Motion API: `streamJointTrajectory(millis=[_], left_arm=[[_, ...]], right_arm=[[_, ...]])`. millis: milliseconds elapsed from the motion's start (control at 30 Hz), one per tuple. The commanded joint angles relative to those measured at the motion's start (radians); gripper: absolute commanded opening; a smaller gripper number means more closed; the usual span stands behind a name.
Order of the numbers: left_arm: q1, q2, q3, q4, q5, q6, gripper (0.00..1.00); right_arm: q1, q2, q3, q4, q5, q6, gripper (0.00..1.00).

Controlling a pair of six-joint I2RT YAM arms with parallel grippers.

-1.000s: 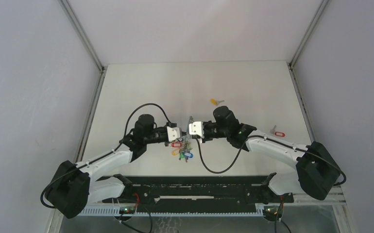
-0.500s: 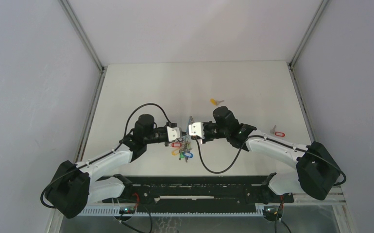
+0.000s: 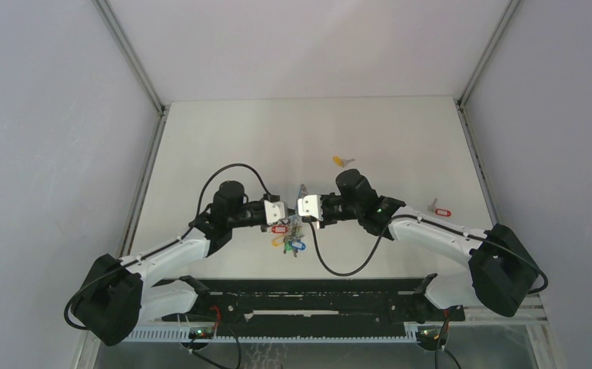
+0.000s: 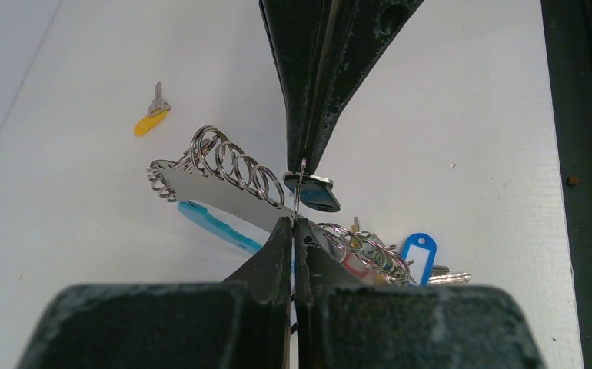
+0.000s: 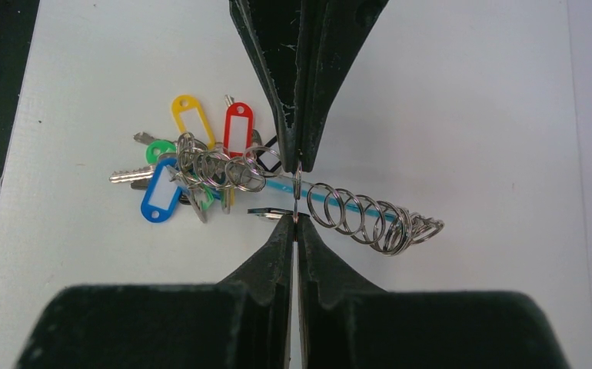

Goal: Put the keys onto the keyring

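Note:
The keyring (image 3: 289, 237) lies between the arms: a chain of steel rings (image 4: 231, 161), a light-blue band (image 4: 208, 223) and several coloured tags (image 5: 193, 150). A black-tagged key (image 4: 314, 193) hangs by a small split ring, seen edge-on, just above it. My left gripper (image 4: 294, 221) and right gripper (image 5: 294, 221) face each other tip to tip. Each is shut on an opposite edge of that small ring. In the top view they meet, left gripper (image 3: 288, 214) against right gripper (image 3: 298, 211). A yellow-tagged key (image 3: 343, 161) and a red-tagged key (image 3: 440, 210) lie loose on the table.
The white table (image 3: 224, 138) is walled at the left, right and back. A black rail (image 3: 300, 296) runs along the near edge between the arm bases. The yellow-tagged key also shows in the left wrist view (image 4: 151, 117).
The right gripper has edged very slightly down. Nothing else has visibly moved.

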Motion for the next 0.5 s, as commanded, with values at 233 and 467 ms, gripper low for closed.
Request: streamJointTrajectory(millis=[233,467], left_arm=[[-0.007,-0.007,0.039,0.042,0.043,0.014,0.00],[-0.007,-0.005,0.040,0.042,0.047,0.013,0.00]], right_arm=[[0.010,0.008,0.042,0.035,0.001,-0.006,0.00],[0.013,0.010,0.043,0.038,-0.002,-0.005,0.00]])
